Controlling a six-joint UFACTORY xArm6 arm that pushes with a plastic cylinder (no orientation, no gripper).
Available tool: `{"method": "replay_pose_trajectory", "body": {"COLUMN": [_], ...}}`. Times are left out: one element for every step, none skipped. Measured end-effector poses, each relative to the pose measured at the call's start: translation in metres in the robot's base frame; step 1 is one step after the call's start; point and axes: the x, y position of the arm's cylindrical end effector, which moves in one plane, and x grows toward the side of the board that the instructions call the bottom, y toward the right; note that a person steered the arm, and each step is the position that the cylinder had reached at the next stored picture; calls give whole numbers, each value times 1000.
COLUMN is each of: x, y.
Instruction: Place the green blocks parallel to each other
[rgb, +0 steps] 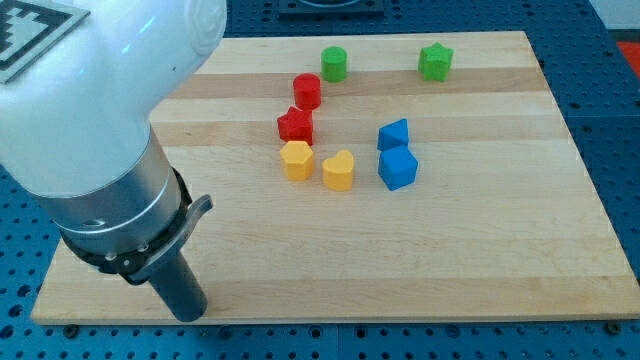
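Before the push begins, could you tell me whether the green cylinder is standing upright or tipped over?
Upright: the green cylinder shows its round flat top facing up, near the board's top edge. My tip is far off, at the view's bottom left.

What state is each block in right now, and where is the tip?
green cylinder: upright, alone near the view's top
green star: flat, apart at the cylinder's right
red pair: touching
yellow pair: barely apart
blue pair: touching
my tip: bottom left, far from all blocks

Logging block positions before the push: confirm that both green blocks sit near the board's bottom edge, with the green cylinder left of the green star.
Wrong edge. In the camera view the green cylinder and green star sit near the board's top edge, not the bottom. The cylinder is indeed left of the star.
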Motion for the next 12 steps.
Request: {"method": "replay_pose_trajectory", "body": {"x": [1,1,-6,-11,-43,-107,-181,-243,-286,-322,-326,-326], "y": [-24,-31,24,148,248,329,352,396,373,351,296,300]}}
